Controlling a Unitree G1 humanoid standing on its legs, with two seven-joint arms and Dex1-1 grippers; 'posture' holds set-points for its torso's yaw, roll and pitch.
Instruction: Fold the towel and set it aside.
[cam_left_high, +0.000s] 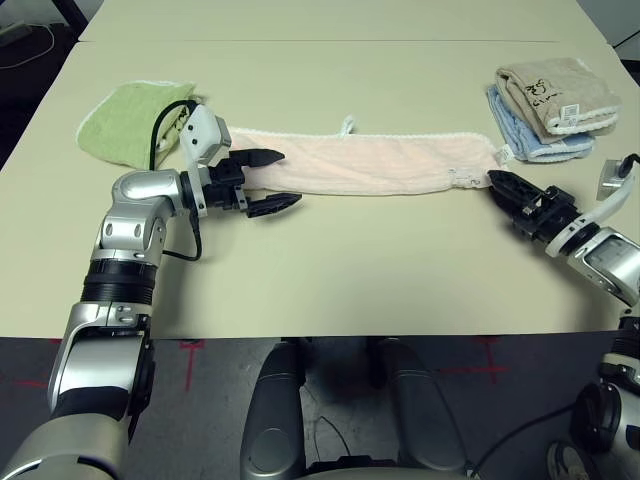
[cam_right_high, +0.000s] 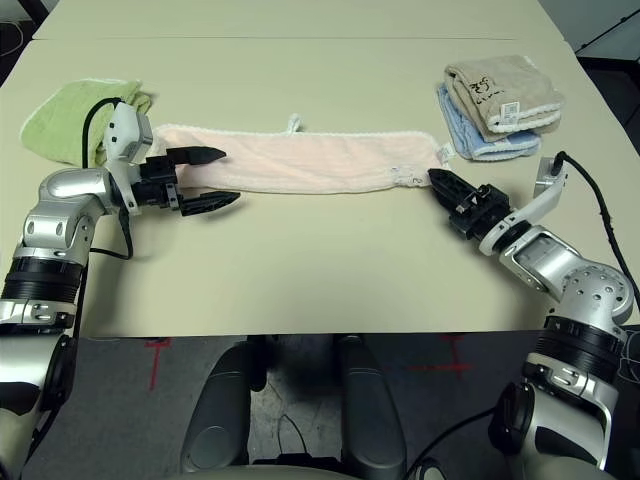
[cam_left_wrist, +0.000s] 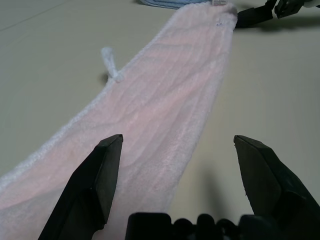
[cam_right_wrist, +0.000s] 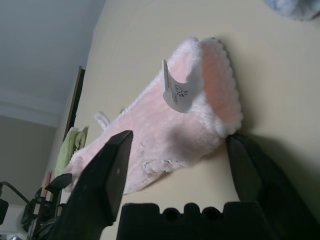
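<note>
With both hands hanging free just above the table (cam_left_high: 330, 270), I read the right hand (cam_right_high: 447, 188) as spread and gripping nothing, its tips at the tagged end of the towel (cam_left_high: 360, 160). My left hand (cam_left_high: 270, 182) is spread wide too, fingers straddling the opposite end without pinching it. Between them the towel lies flat as a long, narrow pink strip, already doubled over lengthwise. It looks light, limp and plush, so I expect it to sag and drag. I would pinch both layers at an end corner. Beyond lie the green towel (cam_left_high: 125, 120) and the beige and blue stack (cam_left_high: 545, 105).
</note>
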